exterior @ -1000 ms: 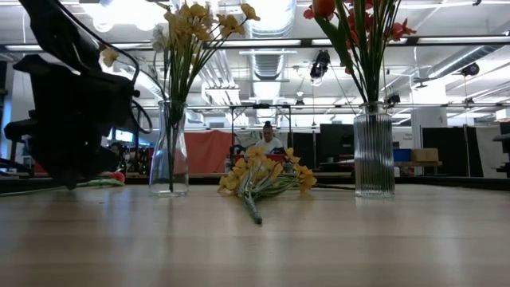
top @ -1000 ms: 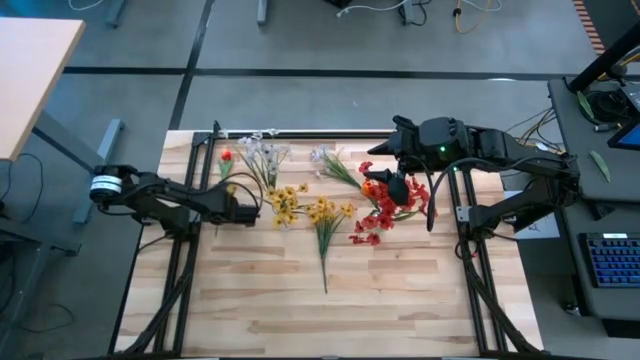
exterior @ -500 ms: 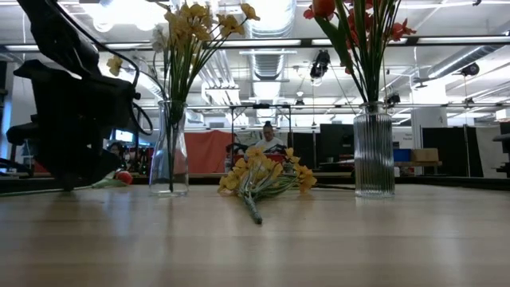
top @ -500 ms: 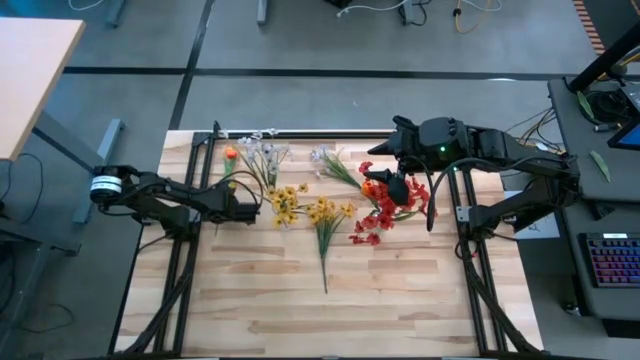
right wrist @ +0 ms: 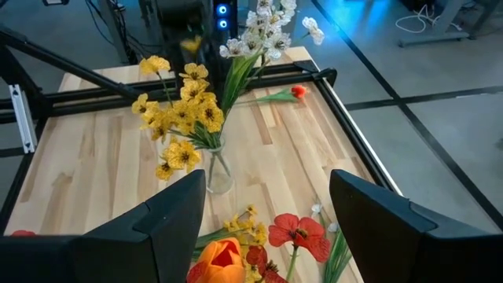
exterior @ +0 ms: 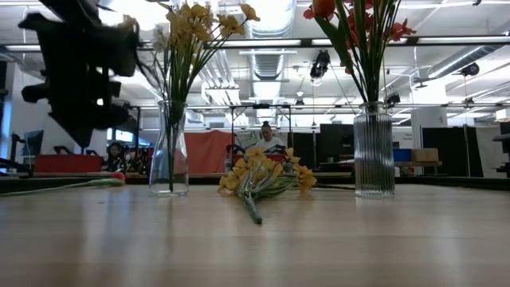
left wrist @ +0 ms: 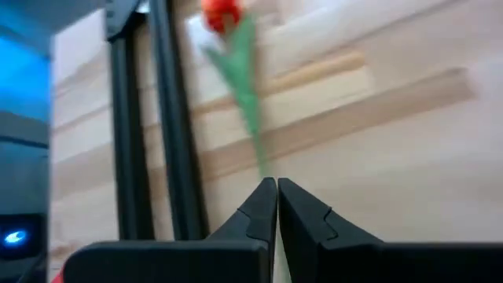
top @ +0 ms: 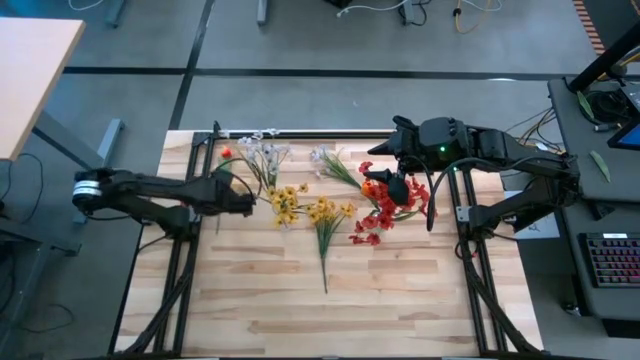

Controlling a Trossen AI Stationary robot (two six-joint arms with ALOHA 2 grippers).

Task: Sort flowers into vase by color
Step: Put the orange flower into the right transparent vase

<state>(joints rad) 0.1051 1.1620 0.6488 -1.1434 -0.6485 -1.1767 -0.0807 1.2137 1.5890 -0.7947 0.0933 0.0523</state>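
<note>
A pale wooden desk (top: pixel 250 300) is seen from straight above, framed by dark rails. The left arm is stretched across its left part, and the left claw (top: pixel 246 203) is held just beside a cluster of yellow flowers (top: pixel 287 201). Its fingers are closed. A single red flower (top: pixel 227 153) is laid near the far left corner, beside a white spray (top: pixel 263 153). A yellow bunch (top: pixel 324 222) is laid flat at the middle, its stalk pointed toward the near edge. The right claw (top: pixel 404 187) is positioned over the red flowers (top: pixel 385 212).
</note>
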